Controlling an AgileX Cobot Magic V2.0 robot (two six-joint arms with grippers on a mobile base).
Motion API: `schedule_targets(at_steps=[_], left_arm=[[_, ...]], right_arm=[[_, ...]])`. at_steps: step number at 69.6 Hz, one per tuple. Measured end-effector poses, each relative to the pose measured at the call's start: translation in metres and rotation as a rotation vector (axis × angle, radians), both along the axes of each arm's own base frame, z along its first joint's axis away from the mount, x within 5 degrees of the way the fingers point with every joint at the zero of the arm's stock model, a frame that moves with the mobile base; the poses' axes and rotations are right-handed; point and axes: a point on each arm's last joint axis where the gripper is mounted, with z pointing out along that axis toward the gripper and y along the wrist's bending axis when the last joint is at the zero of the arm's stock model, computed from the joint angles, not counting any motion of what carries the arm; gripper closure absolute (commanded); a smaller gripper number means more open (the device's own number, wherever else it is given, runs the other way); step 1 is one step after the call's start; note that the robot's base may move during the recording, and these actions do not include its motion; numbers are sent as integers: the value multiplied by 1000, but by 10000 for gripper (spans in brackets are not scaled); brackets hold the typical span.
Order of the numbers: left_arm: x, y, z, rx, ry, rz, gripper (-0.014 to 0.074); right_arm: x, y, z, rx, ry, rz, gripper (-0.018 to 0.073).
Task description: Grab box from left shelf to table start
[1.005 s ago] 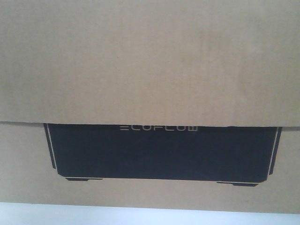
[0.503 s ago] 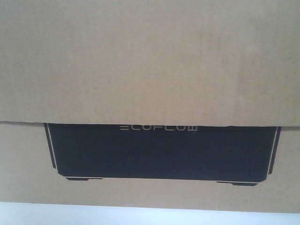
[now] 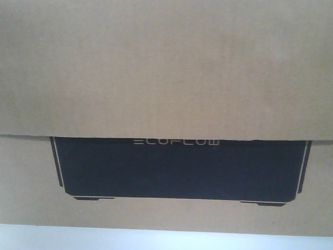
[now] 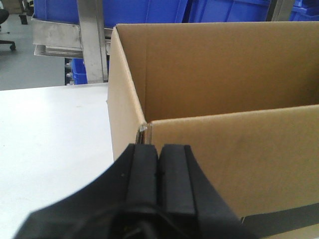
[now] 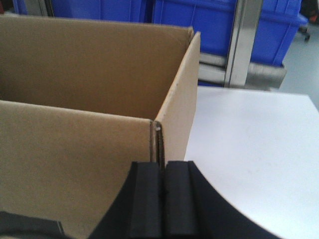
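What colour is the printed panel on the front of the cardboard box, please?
Black, with pale lettering, on the box; clearest in the front-facing view.

Open-topped brown box (image 4: pixel 224 94) on white table (image 4: pixel 50 139)

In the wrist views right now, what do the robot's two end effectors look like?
Both look alike: the left end effector and right end effector each show two matte black, rubbery rectangular pads with ridged edges, on a wider curved black body. No cables, labels or markings are visible.
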Motion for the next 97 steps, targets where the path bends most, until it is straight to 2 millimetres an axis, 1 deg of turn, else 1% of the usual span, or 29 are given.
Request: schedule_targets(at_steps=[10, 43, 54, 62, 71, 76, 84, 88, 97], left_arm=[[0, 0, -6, 1, 2, -2, 692], [0, 0, -6, 1, 0, -3, 693], [-3, -2, -11, -104, 46, -15, 693], [-10, 4, -32, -142, 50, 45, 693], [-14, 9, -69, -160, 68, 136, 693], [-12, 12, -95, -172, 85, 195, 693], [-7, 14, -116, -181, 52, 259, 693], [-5, 15, -119, -167, 13, 281, 693], [-5, 17, -116, -138, -39, 306, 693]], right_arm=[[-1, 0, -3, 5, -34, -1, 502], [-1, 0, -2, 4, -43, -2, 502], [-1, 0, -2, 4, -43, -2, 502], [-1, 0, -2, 4, -43, -2, 502], [-1, 0, -2, 4, -43, -2, 502], [-1, 0, -2, 4, -43, -2, 502], [-1, 0, -2, 4, -45, -2, 502], [-1, 0, -2, 4, -45, -2, 502], [-1, 0, -2, 4, -45, -2, 502]])
